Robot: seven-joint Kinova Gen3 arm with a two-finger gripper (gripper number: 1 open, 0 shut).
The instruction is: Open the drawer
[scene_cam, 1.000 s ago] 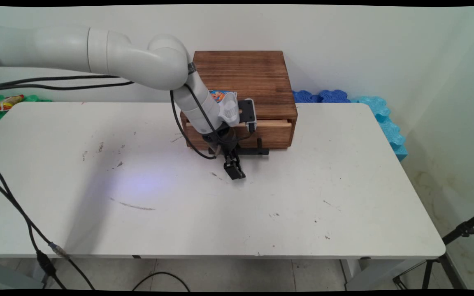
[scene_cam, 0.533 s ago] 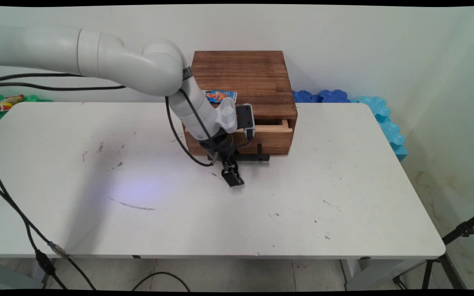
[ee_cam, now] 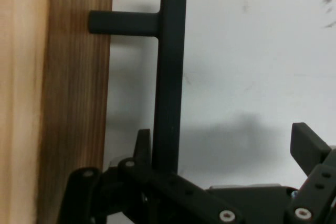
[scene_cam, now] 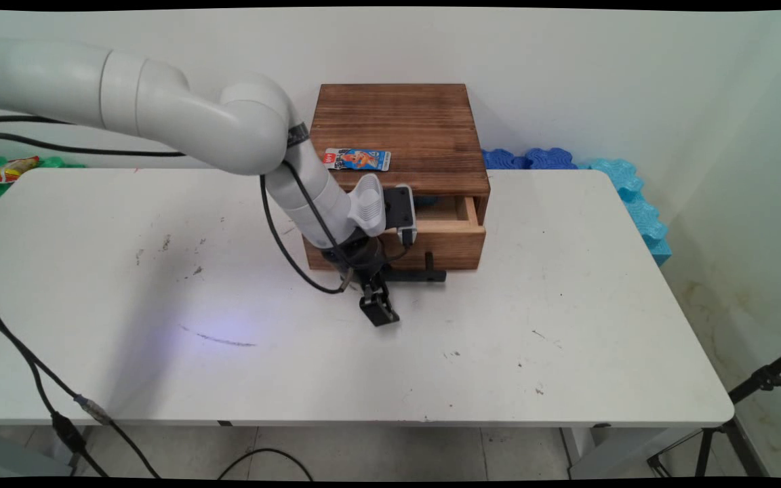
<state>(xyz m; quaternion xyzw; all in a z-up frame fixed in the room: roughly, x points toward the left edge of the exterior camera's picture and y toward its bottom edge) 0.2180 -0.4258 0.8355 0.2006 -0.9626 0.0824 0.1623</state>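
**Inventory: my jaws at the drawer handle**

1. Tabletop [scene_cam: 512, 339]: white and scuffed. Everything listed stands toward the middle of its far edge.
2. Wooden box [scene_cam: 397, 122]: dark-stained, with its back against the wall at the far edge.
3. Drawer [scene_cam: 455, 234]: set low in the box and standing partly out toward the near edge. A slice of its pale interior is visible, and I cannot make out what is inside.
4. Handle [ee_cam: 169, 66]: a black bar held off the drawer front by a short post and lying just above the tabletop.
5. My gripper [scene_cam: 378, 312]: pointing down at the tabletop, just near-side of the drawer front. My jaws are spread wide and grasp nothing. In the hand view one finger [ee_cam: 142, 142] sits in the gap between the bar and the wood, close against the bar. The other finger [ee_cam: 307, 145] is well out over bare tabletop, so the bar stands between them.
6. Card [scene_cam: 356, 159]: small and printed, lying flat on the box's top near its front edge. It is well apart from me.
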